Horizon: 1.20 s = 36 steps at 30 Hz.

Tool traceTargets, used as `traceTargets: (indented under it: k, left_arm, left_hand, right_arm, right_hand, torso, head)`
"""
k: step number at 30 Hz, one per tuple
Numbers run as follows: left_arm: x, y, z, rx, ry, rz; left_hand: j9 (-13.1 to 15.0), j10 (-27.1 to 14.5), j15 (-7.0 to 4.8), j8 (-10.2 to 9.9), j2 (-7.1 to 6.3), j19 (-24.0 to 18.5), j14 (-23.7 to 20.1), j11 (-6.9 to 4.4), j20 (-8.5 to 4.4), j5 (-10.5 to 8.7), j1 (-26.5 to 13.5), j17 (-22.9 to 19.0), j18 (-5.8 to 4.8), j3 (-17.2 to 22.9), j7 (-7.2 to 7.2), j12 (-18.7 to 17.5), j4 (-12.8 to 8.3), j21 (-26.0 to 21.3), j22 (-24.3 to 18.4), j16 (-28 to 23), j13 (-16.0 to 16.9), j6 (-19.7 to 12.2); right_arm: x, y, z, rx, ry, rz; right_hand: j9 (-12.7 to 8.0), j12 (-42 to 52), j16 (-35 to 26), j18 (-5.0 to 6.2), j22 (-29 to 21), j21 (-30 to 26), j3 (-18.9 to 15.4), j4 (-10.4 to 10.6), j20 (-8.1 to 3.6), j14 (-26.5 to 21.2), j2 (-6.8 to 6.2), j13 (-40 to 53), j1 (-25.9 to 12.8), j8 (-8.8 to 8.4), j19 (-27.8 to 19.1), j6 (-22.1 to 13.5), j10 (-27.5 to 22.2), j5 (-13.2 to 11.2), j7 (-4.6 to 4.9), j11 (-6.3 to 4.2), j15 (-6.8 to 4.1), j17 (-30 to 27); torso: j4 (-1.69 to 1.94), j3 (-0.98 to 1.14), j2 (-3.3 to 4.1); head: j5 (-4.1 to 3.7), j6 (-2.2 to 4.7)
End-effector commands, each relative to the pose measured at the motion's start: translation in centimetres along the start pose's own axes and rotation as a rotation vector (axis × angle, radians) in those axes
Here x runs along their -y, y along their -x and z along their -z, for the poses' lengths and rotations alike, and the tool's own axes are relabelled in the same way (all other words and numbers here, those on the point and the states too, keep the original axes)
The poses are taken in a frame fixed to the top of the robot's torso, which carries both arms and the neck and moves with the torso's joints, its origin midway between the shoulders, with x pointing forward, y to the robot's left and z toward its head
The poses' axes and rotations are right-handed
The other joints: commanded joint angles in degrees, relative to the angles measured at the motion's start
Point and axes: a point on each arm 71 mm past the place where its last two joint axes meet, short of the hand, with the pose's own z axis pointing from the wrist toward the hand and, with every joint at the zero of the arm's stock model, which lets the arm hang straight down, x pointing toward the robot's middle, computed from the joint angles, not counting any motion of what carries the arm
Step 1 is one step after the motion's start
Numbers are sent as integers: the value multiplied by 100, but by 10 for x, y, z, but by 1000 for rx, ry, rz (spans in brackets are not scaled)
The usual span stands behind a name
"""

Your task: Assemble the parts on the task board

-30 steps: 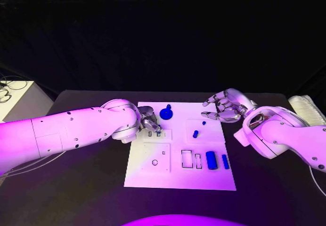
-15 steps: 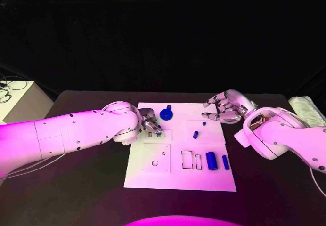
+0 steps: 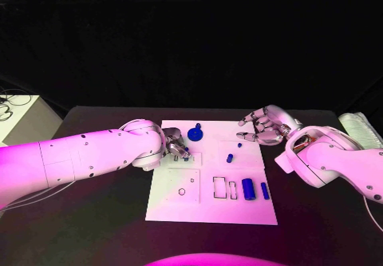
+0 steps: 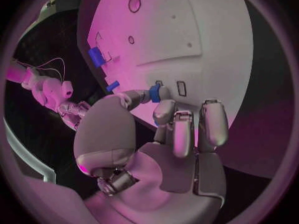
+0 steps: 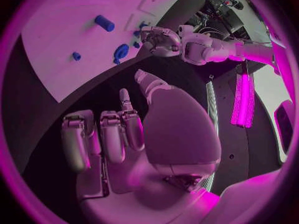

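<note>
Pinching a small blue part (image 4: 156, 92) between thumb and a fingertip, the left hand (image 3: 175, 145) holds it over the upper-left of the task board (image 3: 211, 210), right at the two small slots (image 4: 181, 88) there — the other fingers stand loosely apart. The right hand (image 3: 267, 126) hovers off the board's upper right corner, fingers half-curled, nothing in it.

Loose parts on the board: a round blue piece (image 3: 195, 133) near the top edge, a short peg (image 3: 229, 158) mid-board, a fat cylinder (image 3: 249, 189) and a thin bar (image 3: 264, 190) lower right beside empty rectangular outlines (image 3: 220, 187).

Handling judgement: the pinched part looks like hard, light plastic — stiff, likely smooth, so it may swivel or slip in a two-point pinch. Best taken across its flat sides, near the top, leaving the lower end free to enter a slot. Whether it touches the board yet, I cannot tell.
</note>
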Motion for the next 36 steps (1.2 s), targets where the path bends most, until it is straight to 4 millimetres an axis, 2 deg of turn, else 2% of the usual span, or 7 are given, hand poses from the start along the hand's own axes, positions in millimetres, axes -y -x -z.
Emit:
traceTargets:
  k: [1, 36]
  left_arm:
    - [0, -4, 0, -31, 3, -35]
    - [-2, -5, 0, -58, 10, -58]
  left_hand:
    - [4, 11, -42, 13, 66, 36, 586, -3, -10, -16, -10, 1510, -63, 1220, -87, -26, -1224, 18, -9, 19, -5, 140]
    - [2, 6, -44, 7, 86, 39, 586, -5, -12, -44, -13, 1510, -65, 1218, -90, -43, -1225, 18, -3, 19, -18, 128]
  right_arm:
    - [-1, -1, 0, -13, 11, 3]
    - [0, -2, 1, -17, 9, 3]
  right_hand:
    - [5, -20, 9, -83, 1507, 13, 4, 45, 27, 597, 3, 1012, -63, 33, 600, -53, 34, 12, -4, -5, -4, 1471]
    - [8, -17, 10, -83, 1507, 13, 2, 59, 26, 598, 12, 1013, -73, 46, 600, -55, 37, 12, -5, -6, -4, 1472]
  torso:
    - [-1, -1, -1]
    - [-4, -1, 0]
  head:
    - [5, -10]
    - [8, -35]
